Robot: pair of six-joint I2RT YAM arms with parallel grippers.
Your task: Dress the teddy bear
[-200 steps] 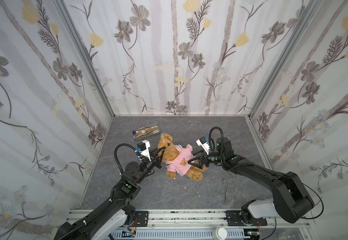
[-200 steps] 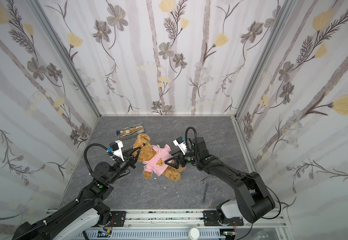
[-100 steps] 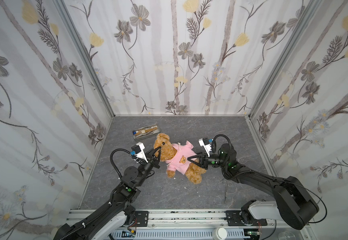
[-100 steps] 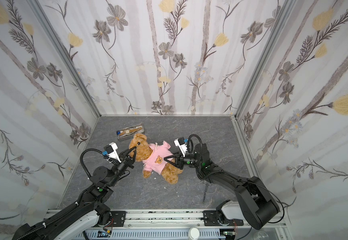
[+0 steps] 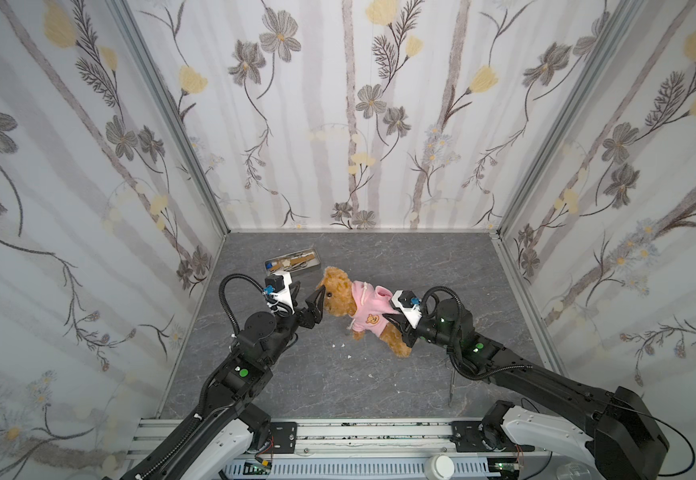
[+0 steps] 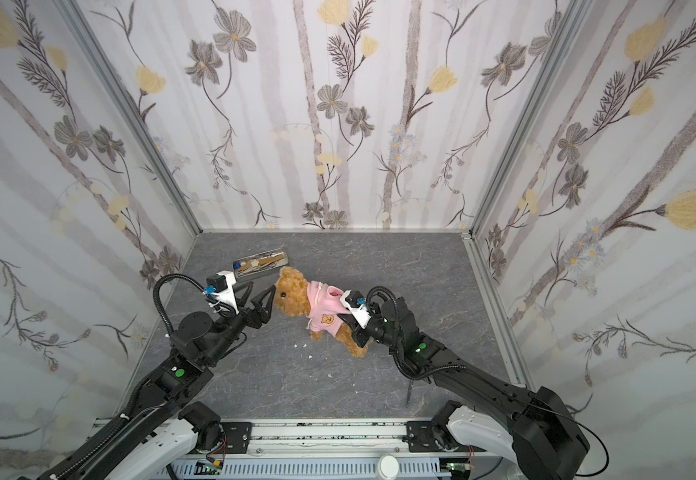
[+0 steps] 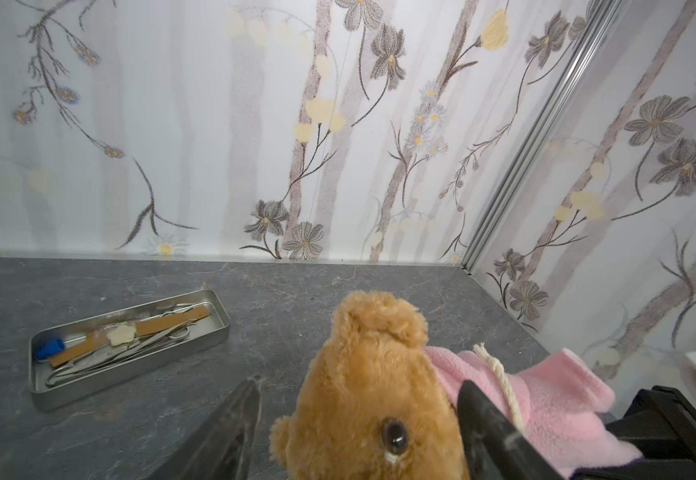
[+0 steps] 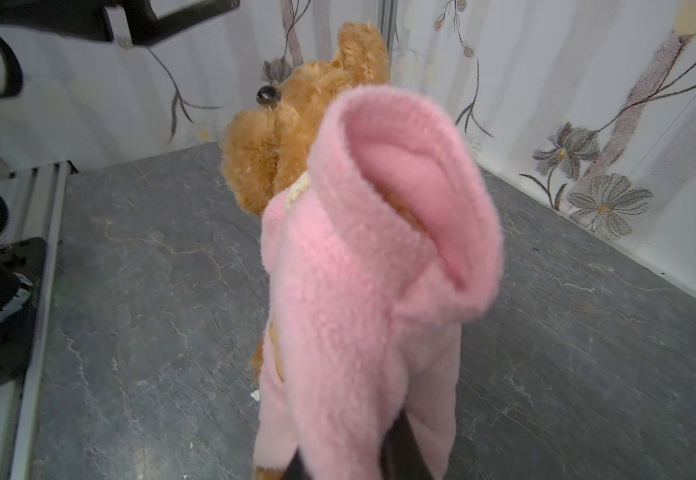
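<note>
A robot test cell: 3 floral-papered panels (image 5: 359,124) in aluminium framing (image 5: 169,112) enclose a grey marbled tabletop (image 5: 379,386).

Okay so the fluffy golden-brown plush teddy bear (image 5: 340,297) (image 6: 292,297) (image 7: 371,395) (image 8: 280,137), with round ears and a shiny dark eye, is wearing a pink fleece hoodie (image 5: 369,303) (image 6: 323,307) (image 7: 546,399) (image 8: 359,291) over its body. Its bare brown legs poke out below the hem. It's tilted, with its face right at the tips of the wide-open left claw (image 5: 307,297) (image 6: 257,297) (image 7: 361,384). In the left wrist view the head shows between the two tips. Its back end is at the right claw (image 5: 398,330) (image 6: 348,328) (image 8: 346,457), which is pinched onto the hoodie low on the side. Can't tell if the feet are actually touching the grey surface (image 5: 338,374) or not.
</note>
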